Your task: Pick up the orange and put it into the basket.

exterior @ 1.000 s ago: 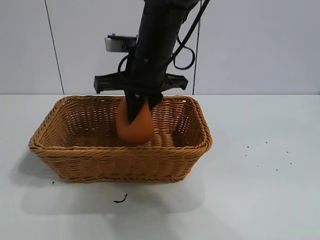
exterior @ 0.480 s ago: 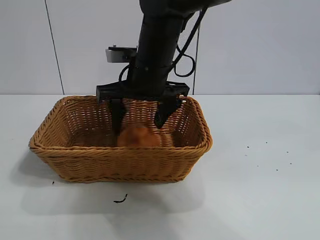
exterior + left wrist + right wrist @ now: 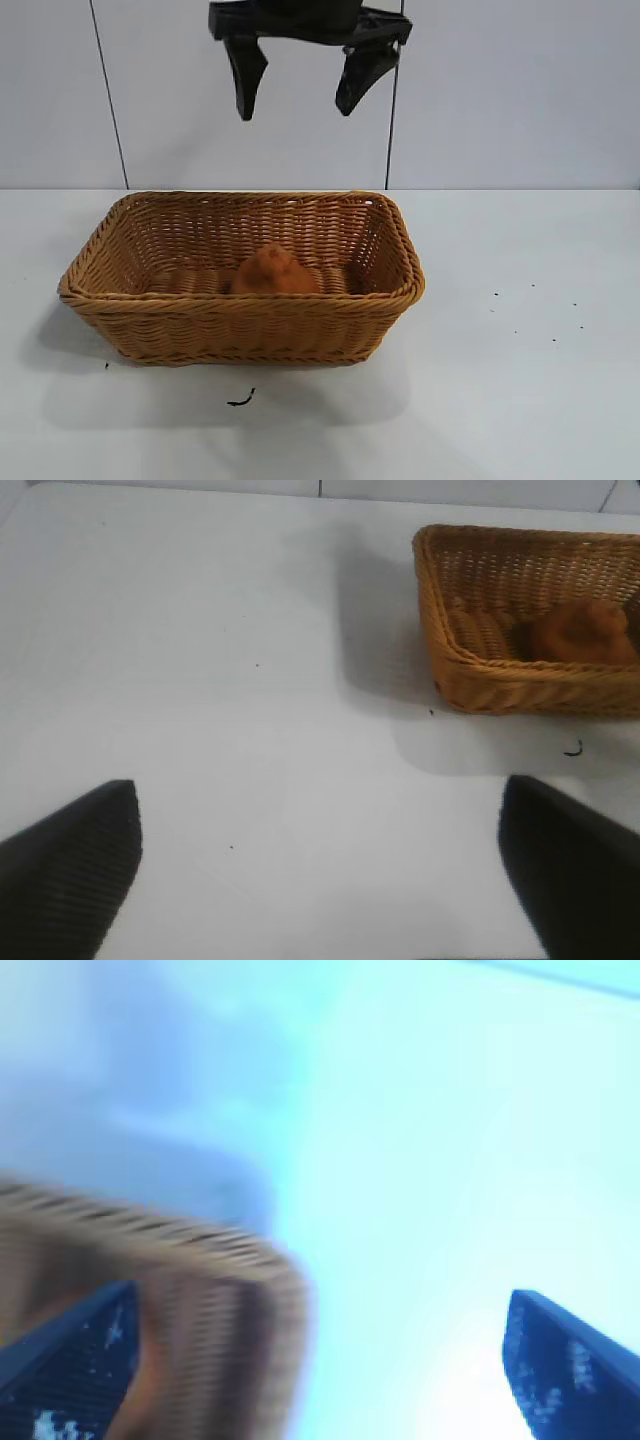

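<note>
Risen well above the basket (image 3: 240, 303) since a moment ago, right gripper (image 3: 297, 105), empty, fingers spread wide, no longer low between the walls. Directly below, orange (image 3: 274, 272) down on the basket floor, close to the front wall, apart from the arm. Best to lift straight up with fingers apart, clear of the braided rim, and only then swing away. Off to the side over the table (image 3: 200, 680), left gripper (image 3: 318, 790) parked, likewise spread and empty.
</note>
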You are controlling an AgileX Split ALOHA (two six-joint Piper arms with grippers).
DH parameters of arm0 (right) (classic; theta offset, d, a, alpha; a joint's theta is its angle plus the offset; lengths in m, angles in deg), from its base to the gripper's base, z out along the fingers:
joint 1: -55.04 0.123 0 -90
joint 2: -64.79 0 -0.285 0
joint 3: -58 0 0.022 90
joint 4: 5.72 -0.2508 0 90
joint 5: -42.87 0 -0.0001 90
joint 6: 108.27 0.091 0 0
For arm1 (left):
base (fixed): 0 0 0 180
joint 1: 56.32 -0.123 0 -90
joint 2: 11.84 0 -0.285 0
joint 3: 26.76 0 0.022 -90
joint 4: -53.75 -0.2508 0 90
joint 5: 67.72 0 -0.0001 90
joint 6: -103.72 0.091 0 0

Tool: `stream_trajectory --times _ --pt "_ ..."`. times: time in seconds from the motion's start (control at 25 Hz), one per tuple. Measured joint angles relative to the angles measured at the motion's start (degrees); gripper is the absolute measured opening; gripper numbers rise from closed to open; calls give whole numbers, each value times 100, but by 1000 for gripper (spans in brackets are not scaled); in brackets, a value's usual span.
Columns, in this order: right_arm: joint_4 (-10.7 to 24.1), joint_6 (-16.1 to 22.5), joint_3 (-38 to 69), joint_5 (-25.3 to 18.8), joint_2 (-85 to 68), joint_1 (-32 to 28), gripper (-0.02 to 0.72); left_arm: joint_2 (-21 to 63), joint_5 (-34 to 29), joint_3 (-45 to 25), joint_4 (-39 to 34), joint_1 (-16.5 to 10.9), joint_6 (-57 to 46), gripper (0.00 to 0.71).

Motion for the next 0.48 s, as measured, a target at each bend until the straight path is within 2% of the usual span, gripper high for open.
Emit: stream_trajectory --times 0.2,0.48 --pt "25 0 0 -16 0 -868 683 0 0 0 0 0 0 696" --pt "-75 -25 177 -10 -108 -1446 683 0 0 0 0 0 0 696"
